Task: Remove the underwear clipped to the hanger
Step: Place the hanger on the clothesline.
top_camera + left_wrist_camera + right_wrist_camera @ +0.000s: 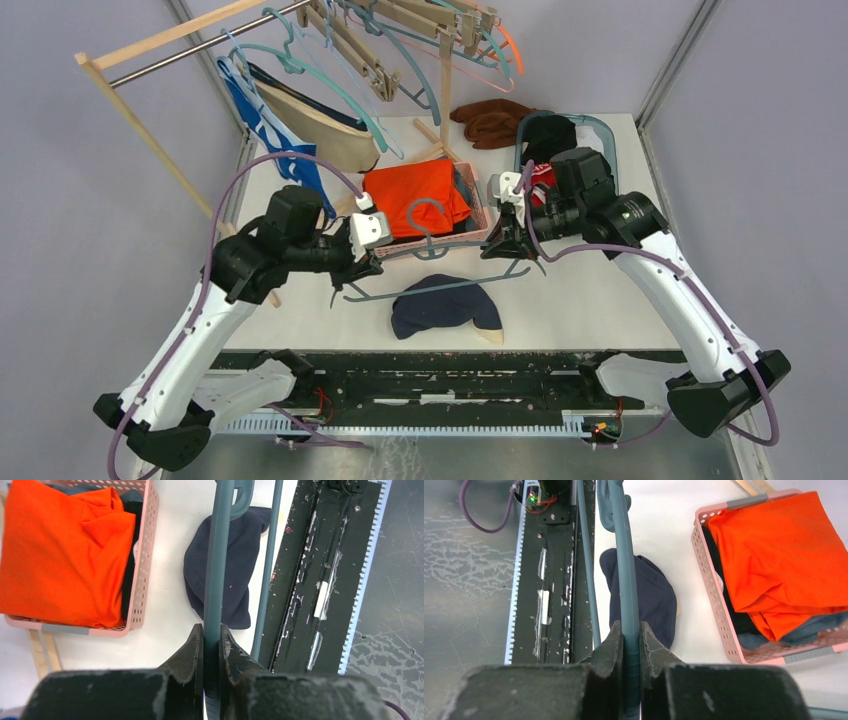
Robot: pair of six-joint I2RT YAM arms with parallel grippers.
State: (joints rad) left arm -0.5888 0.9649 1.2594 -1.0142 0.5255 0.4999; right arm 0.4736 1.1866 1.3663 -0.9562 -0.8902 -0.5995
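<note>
Now | left pincer, right pincer pinching hanger | basket: orange garment | navy underwear on table

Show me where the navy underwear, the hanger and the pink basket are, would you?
navy underwear [445, 308], overhead view, middle of the fabric.
hanger [216, 570], left wrist view, midway along its thick arm.
pink basket [715, 597], right wrist view, perforated side wall.

I'm seeing navy underwear lying crumpled on worktop by near edge; teal-grey hanger crossing level over it.
</note>
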